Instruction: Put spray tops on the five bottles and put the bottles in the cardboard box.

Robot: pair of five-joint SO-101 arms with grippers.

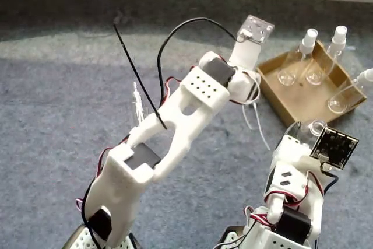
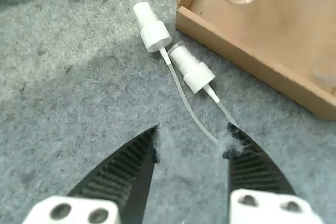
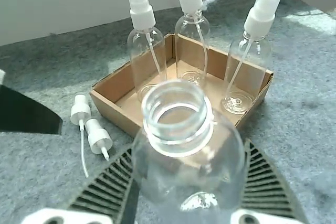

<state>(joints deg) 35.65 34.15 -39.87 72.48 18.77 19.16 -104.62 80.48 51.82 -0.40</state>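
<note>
In the high view, the left arm is stretched across the grey carpet (image 1: pixel 70 86) toward the cardboard box (image 1: pixel 273 90). Three bottles (image 1: pixel 297 65) with their tops already on stand upright in the box. An open bottle (image 1: pixel 313 126) is held up by the right arm just beside the near corner of the box, probably so that a top can be put in from above.

In the left wrist view, the left gripper (image 2: pixel 192 129) is held low over the carpet with its jaws about half open and nothing between them except the thin tube of one top. Two spray tops (image 2: pixel 191 69) lie side by side just ahead of it, close to the box wall. The half opening is judged to be for taking one of them.

In the right wrist view, the right gripper (image 3: pixel 188 150) is closed around the body of the open bottle. The bottle is kept upright, with the neck free and no top on it. The box with the three finished bottles is seen behind it.

No label, brand or writing can be read on the bottles, the tops or the box.
</note>
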